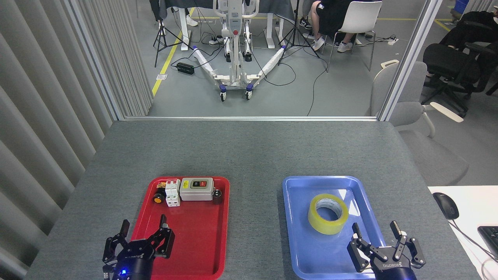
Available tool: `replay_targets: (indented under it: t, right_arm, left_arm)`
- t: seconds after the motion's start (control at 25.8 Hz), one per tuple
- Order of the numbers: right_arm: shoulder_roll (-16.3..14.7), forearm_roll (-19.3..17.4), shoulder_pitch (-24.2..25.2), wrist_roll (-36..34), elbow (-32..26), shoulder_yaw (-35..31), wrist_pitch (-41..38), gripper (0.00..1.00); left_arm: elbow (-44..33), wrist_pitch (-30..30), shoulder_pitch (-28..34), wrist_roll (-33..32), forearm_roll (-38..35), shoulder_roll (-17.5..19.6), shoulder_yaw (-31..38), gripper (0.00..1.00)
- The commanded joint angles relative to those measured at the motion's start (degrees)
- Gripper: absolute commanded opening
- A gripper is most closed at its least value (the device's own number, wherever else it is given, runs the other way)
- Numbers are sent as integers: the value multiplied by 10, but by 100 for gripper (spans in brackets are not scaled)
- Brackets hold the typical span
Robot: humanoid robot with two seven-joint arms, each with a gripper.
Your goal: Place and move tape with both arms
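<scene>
Surface (249, 155): grey cloth-like covering, matt, finely rough weave.
Red tray (202, 241): smooth plastic, slight sheen.
Blue tray (299, 233): smooth glossy plastic, white glare patches on floor of tray.
Tape (328, 213): translucent yellow film, glossy; inner core looks like white printed paper.
Switch box (197, 189): pale grey, smooth, satin finish.
White breakers (172, 193): matt plastic.
Left end effector (142, 233) and right end effector (379, 234): black, hard, mostly matt.
</scene>
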Motion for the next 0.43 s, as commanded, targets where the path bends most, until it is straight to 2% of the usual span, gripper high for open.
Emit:
replay_targets:
  t: [0.0,0.39]
  right_arm:
    - [1,0,0,2,1,0,0,100]
    - [1,0,0,2,1,1,0,100]
  left_arm:
    - [-2,0,-1,1,0,-1,0,100]
    - [-3,0,-10,1,0,0,1,100]
